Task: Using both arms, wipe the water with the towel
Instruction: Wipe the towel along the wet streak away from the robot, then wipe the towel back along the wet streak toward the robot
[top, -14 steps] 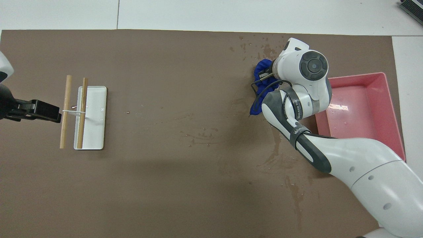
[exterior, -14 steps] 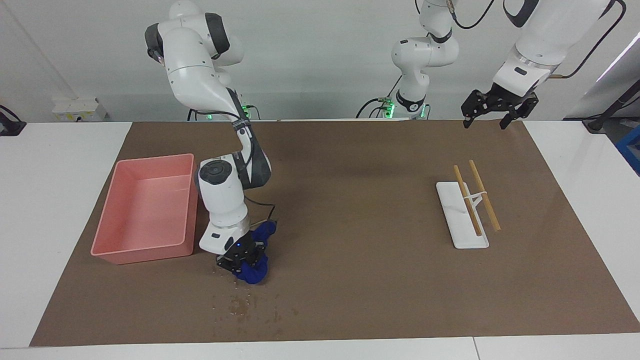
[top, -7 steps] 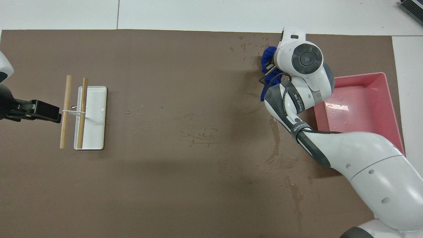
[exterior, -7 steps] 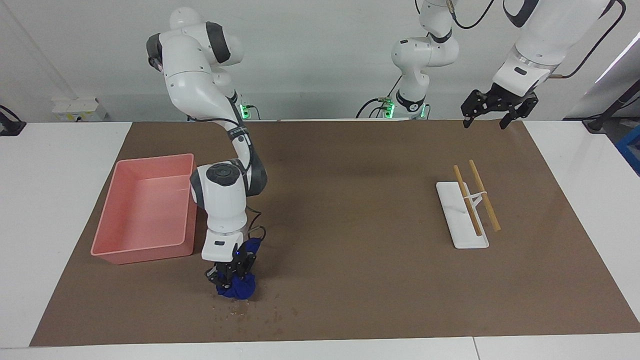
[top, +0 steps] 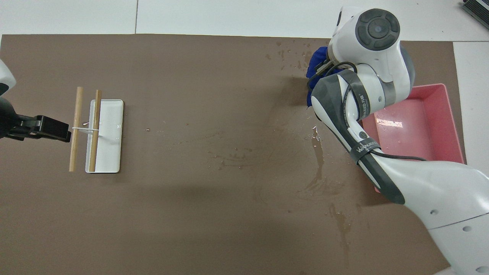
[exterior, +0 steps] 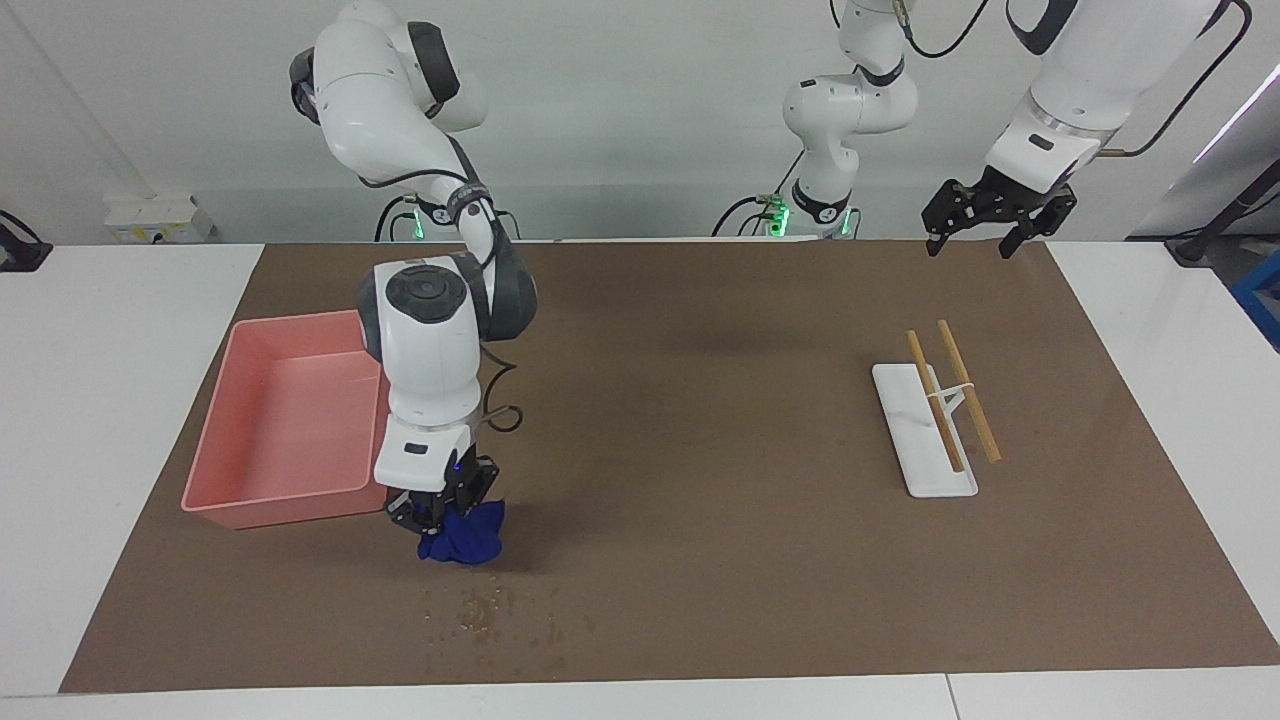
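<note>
The soft, crumpled royal-blue towel (exterior: 462, 538) hangs clamped in the right gripper (exterior: 437, 512), over the brown mat (exterior: 700, 560) beside the smooth pink plastic tray (exterior: 262, 500). Glossy water specks (exterior: 495, 612) dot the mat near its edge farthest from the robots. The left gripper (exterior: 978, 243) waits, spread wide, high over the mat.

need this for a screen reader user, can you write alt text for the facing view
The right arm's end effector, shut on a small royal-blue cloth towel, holds it beside a pink plastic tray, with dark water specks on the brown mat farther from the robots. The left end effector waits open, raised above the mat.
</note>
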`<action>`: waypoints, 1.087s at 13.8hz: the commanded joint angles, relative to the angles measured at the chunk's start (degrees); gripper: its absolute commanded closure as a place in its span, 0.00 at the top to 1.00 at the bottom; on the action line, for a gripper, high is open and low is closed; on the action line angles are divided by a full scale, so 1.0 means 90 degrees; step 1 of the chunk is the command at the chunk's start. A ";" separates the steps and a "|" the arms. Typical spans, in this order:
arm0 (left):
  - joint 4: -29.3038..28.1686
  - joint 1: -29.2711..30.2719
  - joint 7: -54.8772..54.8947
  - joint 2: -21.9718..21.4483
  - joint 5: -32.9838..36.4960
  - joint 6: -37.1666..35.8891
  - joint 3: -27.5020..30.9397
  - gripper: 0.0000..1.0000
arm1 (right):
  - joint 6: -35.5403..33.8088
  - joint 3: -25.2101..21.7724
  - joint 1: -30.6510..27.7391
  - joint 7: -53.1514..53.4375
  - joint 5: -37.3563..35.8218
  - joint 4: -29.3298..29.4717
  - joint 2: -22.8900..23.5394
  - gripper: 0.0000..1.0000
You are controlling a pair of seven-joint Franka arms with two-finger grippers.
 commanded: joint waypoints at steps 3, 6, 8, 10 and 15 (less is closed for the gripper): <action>-0.0153 -0.0074 0.0075 -0.0153 0.0099 -0.0042 0.0059 1.00 | 0.0115 0.0125 -0.0268 0.0323 0.0583 -0.0778 -0.0186 0.00; -0.0153 -0.0074 0.0075 -0.0153 0.0099 -0.0042 0.0059 1.00 | 0.0961 0.0125 -0.0317 0.0452 0.0878 -0.1743 -0.0196 0.00; -0.0153 -0.0074 0.0065 -0.0153 0.0099 -0.0042 0.0069 1.00 | 0.1578 0.0135 -0.0298 0.0870 0.0878 -0.2457 -0.0244 0.00; -0.0153 -0.0074 0.0075 -0.0153 0.0099 -0.0042 0.0069 1.00 | 0.1843 0.0174 -0.0230 0.1659 0.0888 -0.2936 -0.0313 0.00; -0.0153 -0.0074 0.0075 -0.0153 0.0099 -0.0042 0.0059 1.00 | 0.1485 0.0340 -0.0288 0.2220 0.1861 -0.3972 -0.0663 0.00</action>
